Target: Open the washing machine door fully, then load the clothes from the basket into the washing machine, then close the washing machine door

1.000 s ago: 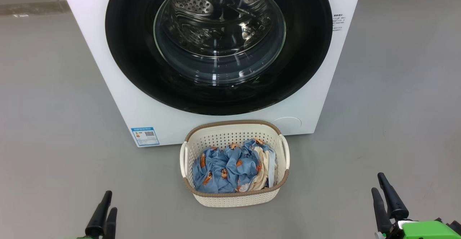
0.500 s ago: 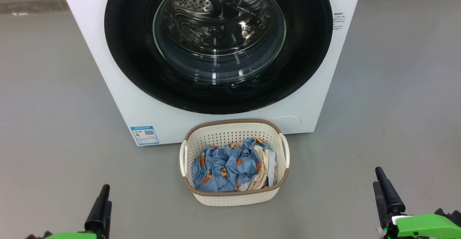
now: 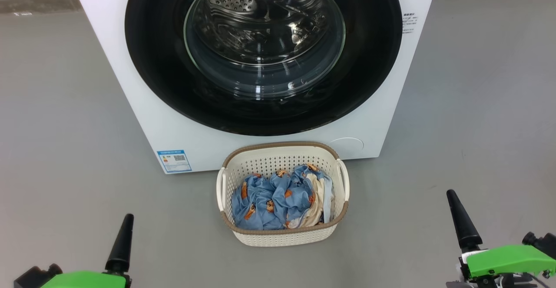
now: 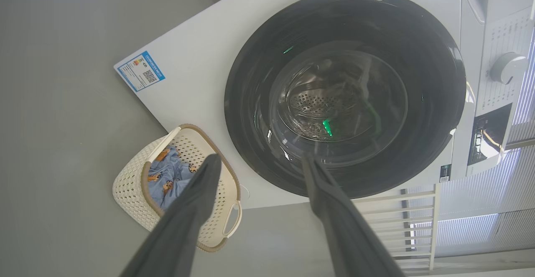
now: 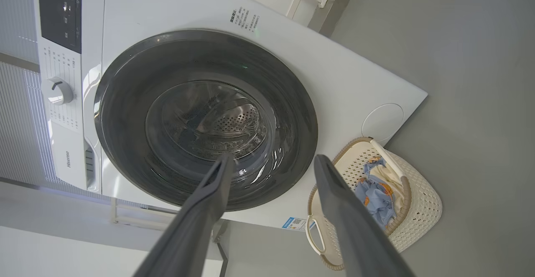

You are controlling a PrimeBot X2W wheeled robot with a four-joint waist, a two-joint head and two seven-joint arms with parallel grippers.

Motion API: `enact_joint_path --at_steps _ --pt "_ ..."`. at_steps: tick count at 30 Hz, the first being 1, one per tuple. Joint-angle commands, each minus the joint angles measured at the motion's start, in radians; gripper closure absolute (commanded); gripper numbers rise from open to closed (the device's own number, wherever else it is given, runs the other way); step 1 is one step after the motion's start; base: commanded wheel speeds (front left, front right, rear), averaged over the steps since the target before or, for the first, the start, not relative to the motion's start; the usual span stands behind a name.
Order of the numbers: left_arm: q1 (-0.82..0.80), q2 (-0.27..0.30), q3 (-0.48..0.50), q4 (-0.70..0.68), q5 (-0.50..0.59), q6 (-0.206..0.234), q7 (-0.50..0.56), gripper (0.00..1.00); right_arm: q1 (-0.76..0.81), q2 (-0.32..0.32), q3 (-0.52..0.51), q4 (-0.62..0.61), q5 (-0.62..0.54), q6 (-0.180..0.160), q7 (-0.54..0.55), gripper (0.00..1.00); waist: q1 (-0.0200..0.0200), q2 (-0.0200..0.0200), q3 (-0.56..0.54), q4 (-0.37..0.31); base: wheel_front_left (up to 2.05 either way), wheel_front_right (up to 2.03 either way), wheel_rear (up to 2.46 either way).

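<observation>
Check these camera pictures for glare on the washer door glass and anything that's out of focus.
Head view: sharp and evenly lit, white glare streaks low on the washing machine door. Left wrist view: green reflections in its glass, the left gripper soft and out of focus. Right wrist view: small glints low on the glass, the right gripper blurred.

The washing machine (image 3: pixel 130 84) is a big white box and its front faces the head view. The washing machine door (image 3: pixel 160 62) is round, glossy and black, and it sits closed, flat against the front. Through its clear glass centre the steel drum (image 3: pixel 265 23) is visible. The basket (image 3: pixel 282 236) is cream-white with small holes and a brown rim. It stands upright on the floor (image 3: pixel 65 105), just before the machine, under the door. The clothes (image 3: pixel 269 199) lie crumpled inside it: light blue fabric with orange-brown figures, and cream cloth at the right.
</observation>
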Motion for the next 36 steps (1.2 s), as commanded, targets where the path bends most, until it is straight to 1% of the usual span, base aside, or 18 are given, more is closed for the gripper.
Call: enact_joint_path --at_steps 1,11,13,22,36 --pt "-0.05 0.03 0.006 -0.036 0.048 -0.001 -0.016 0.0 -0.056 -0.02 0.015 -0.035 -0.05 0.001 -0.017 0.0 -0.0001 -0.0001 0.002 0.0 0.0 0.0 0.0" --pt "-0.055 0.053 -0.021 -0.043 0.214 -0.001 -0.046 0.0 -0.063 -0.031 0.032 -0.043 -0.223 0.001 -0.046 0.0 -0.0001 -0.0001 0.002 -0.002 0.0 0.0 0.0" --pt "-0.055 0.055 -0.023 -0.044 0.227 -0.001 -0.049 0.0 -0.063 -0.032 0.033 -0.043 -0.24 0.001 -0.049 0.0 -0.0001 -0.0001 0.002 -0.003 0.0 0.0 0.0" --pt "-0.058 0.074 -0.039 -0.058 0.372 -0.002 -0.075 0.0 -0.068 -0.036 0.038 -0.051 -0.391 0.001 -0.076 0.0 -0.0001 -0.0001 0.004 -0.007 0.0 0.0 0.0" --pt "-0.052 0.092 -0.042 -0.057 0.561 -0.002 -0.116 0.0 -0.075 -0.053 0.054 -0.051 -0.589 0.001 -0.117 0.0 -0.0001 -0.0001 0.001 -0.01 0.0 0.0 0.0"
